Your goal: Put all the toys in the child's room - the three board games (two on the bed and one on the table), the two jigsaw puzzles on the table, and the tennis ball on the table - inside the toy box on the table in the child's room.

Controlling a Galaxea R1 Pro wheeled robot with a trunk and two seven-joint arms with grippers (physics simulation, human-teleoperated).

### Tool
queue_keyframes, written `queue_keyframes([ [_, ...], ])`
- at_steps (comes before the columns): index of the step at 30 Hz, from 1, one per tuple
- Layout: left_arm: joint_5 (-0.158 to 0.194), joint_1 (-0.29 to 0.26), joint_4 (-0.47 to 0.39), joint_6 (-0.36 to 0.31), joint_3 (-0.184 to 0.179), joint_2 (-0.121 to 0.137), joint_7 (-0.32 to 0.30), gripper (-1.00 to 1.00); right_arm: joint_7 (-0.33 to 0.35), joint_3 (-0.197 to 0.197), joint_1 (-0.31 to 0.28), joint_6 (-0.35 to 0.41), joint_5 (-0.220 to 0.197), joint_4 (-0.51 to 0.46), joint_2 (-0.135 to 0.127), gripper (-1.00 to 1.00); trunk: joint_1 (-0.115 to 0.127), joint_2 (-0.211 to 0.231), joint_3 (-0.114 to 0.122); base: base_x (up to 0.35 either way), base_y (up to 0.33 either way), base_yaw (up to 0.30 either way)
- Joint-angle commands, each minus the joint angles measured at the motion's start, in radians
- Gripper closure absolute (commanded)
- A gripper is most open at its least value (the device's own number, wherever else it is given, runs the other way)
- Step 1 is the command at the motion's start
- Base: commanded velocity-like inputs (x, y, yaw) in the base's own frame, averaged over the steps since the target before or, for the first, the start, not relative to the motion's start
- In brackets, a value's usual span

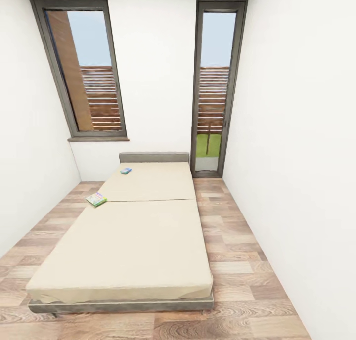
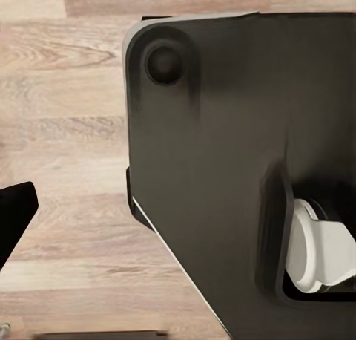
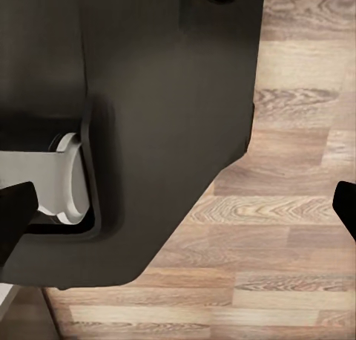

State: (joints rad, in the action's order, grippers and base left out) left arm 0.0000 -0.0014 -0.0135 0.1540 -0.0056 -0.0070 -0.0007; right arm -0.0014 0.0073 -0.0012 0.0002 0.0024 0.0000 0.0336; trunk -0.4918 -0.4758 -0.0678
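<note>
You face a white-walled room with a wood-plank floor [image 1: 237, 261]; 2 tall dark-framed windows sit in the far wall, a wider one [image 1: 84, 68] on the left with a sill and a narrow full-height one [image 1: 213, 83] on the right, both showing slatted wooden fencing outside. The low wide bed with a plain beige mattress in 2 sections [image 1: 133, 241] runs away from you down the middle of the floor; its grey headboard [image 1: 154, 157] stands against the far wall. 2 board games lie on the mattress, well apart from each other: the thin flat green printed box [image 1: 96, 199] rests at the left edge, just beside the seam between the 2 sections; the smaller flat blue box [image 1: 126, 171] lies on the far section near the headboard.

In your left wrist view the robot's black base panel [image 2: 237, 169] hangs over the planks; a dark fingertip of the left gripper [image 2: 15, 214] pokes in at the edge, and you cannot tell how wide that pincer stands. In your right wrist view 2 dark fingertips [image 3: 15, 206] of the right gripper [image 3: 182, 210] sit at opposite edges, spread wide, holding nothing.
</note>
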Motion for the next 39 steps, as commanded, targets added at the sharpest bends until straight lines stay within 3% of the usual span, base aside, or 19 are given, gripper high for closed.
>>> queue_keyframes([
  [1,0.0,0.0,0.0,0.003,0.0,0.0,0.0,-1.0,0.0,0.001,0.0,0.0,0.0,0.0,0.0,-1.0,0.003,0.006,0.002,0.0,0.0,0.019],
  [11,0.0,0.0,0.0,0.003,-0.001,0.0,0.0,-1.0,0.0,0.0,0.0,0.0,-0.001,0.0,0.0,-1.0,0.042,0.076,0.033,0.0,0.0,0.006],
  [21,0.0,0.0,0.0,0.004,-0.001,0.0,0.0,-1.0,0.0,0.0,0.0,0.0,-0.001,0.0,0.002,-1.0,0.042,0.076,0.033,0.0,0.0,0.045],
  [39,0.0,0.0,0.0,0.004,-0.002,-0.001,0.0,-1.0,0.0,0.0,0.0,0.001,0.001,0.0,0.005,-1.0,0.042,0.076,0.033,0.0,0.0,0.261],
])
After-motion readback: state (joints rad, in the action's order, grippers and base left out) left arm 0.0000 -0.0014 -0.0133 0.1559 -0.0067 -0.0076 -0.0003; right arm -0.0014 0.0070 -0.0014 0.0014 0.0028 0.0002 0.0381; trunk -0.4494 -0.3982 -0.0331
